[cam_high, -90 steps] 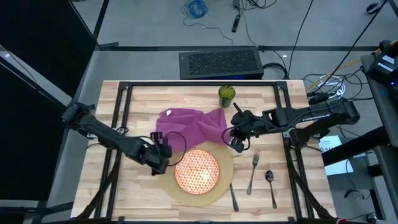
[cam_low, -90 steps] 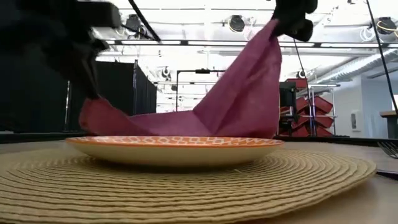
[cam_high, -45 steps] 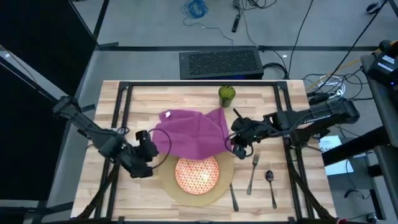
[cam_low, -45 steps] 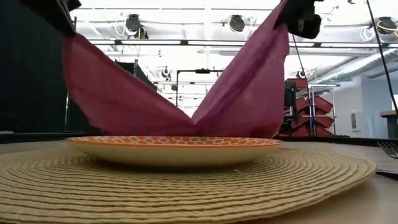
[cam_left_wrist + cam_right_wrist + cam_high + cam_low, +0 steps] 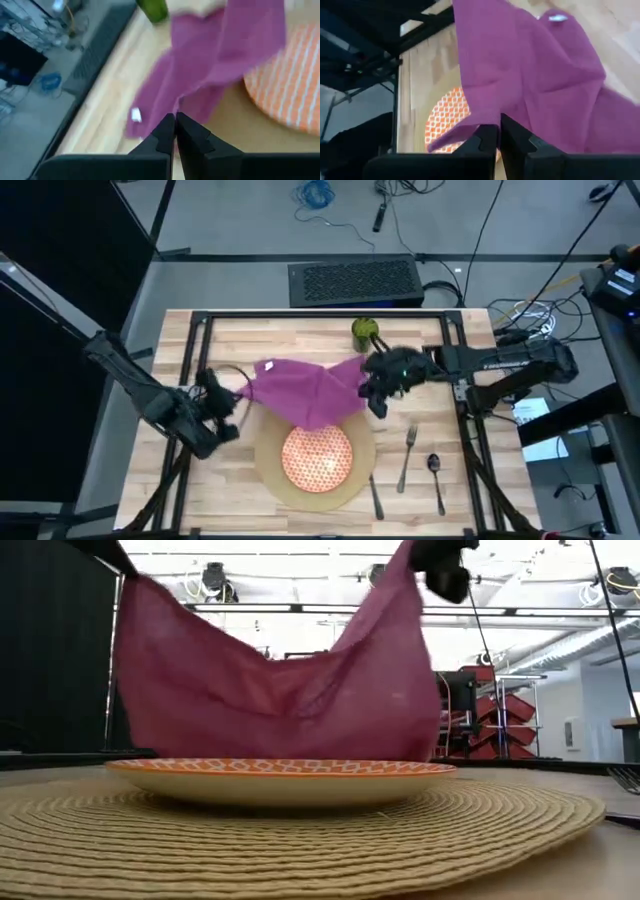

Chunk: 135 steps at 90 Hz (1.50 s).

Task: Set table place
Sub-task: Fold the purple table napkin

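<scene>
mat (image 5: 268, 472), round pale tan, bears plate (image 5: 317, 456); both grippers pinch magenta napkin (image 5: 305, 392).

No legible text, label, brand, number or sign is found in any view. A small white tag is seen on the purple cloth (image 5: 220, 65), but nothing on it can be read.

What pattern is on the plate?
The plate has a red-orange and cream lattice pattern, clearest in the high view.
</scene>
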Tool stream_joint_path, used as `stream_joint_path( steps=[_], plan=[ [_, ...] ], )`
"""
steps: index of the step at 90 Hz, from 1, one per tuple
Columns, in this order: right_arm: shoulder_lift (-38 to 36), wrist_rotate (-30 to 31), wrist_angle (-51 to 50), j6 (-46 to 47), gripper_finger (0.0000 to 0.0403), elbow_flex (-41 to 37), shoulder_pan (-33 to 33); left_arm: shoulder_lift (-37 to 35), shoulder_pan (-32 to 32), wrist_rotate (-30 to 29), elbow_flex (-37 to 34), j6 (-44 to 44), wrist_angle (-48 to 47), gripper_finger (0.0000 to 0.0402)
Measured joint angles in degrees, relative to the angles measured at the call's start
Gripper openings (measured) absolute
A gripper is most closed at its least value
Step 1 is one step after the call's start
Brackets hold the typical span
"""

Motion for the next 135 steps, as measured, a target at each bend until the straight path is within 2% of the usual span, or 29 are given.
stream_joint_path(
  steps=[16, 28, 39, 51, 59, 70, 80, 88, 99, 106, 115, 125, 135],
  plan=[
    [7.31, -7.98, -1.17, -9.93, 0.0, 8.68, -9.88, -11.27, 3.1, -6.32, -3.22, -0.02, -4.1, 0.0],
    [15.62, -13.94, -3.22, -14.58, 0.0, 16.13, -16.88, -17.87, 8.54, -8.47, -9.33, 3.71, -0.36, 0.0],
    [22.56, -16.95, -6.52, -17.84, 0.0, 23.35, -22.34, -23.19, 13.73, -8.46, -12.81, 15.08, 10.67, 0.0],
    [27.23, -17.18, -10.68, -20.02, 0.0, 31.36, -27.4, -26.71, 21.64, -6.01, -14.03, 34.62, 27.13, 0.0],
    [28.82, -17.12, -11.98, -20.71, 0.0, 35.17, -29.74, -27.19, 29.83, 0.73, -14.3, 47.24, 37.06, 0.0],
    [30.21, -19.3, -12.15, -20.85, 0.0, 38.48, -32.07, -25.92, 45.58, 15.45, -15.55, 57.09, 47.9, 0.0],
    [31.46, -20.39, -10.88, -20.76, 0.0, 40.06, -33.32, -20.72, 61.89, 30.33, -16.48, 60.34, 50.31, 0.0],
    [32.93, -22.55, -9.56, -20.41, 0.0, 41.4, -34.38, -16.16, 72.81, 40.83, -15.72, 62.84, 55.85, 0.0],
    [35.98, -23.4, -9.0, -20.06, 0.0, 44.57, -36.74, -10.66, 83.96, 50.55, -12.13, 63.87, 59.33, 0.0],
    [38.54, -25.72, -9.13, -20.09, 0.0, 48.5, -38.62, -8.06, 87.95, 55.15, -9.46, 64.81, 56.88, 0.0],
    [41.28, -27.53, -10.64, -19.73, 0.0, 54.5, -40.07, -5.76, 89.82, 56.78, -4.24, 64.65, 56.6, 0.0],
    [41.88, -28.85, -16.45, -22.76, 0.0, 59.35, -39.6, -7.12, 89.91, 59.88, -0.05, 64.69, 50.52, 0.0],
    [40.91, -28.33, -22.73, -25.48, 0.0, 60.17, -38.46, -10.78, 89.88, 60.11, 1.38, 65.06, 43.12, 0.0]
  ],
)
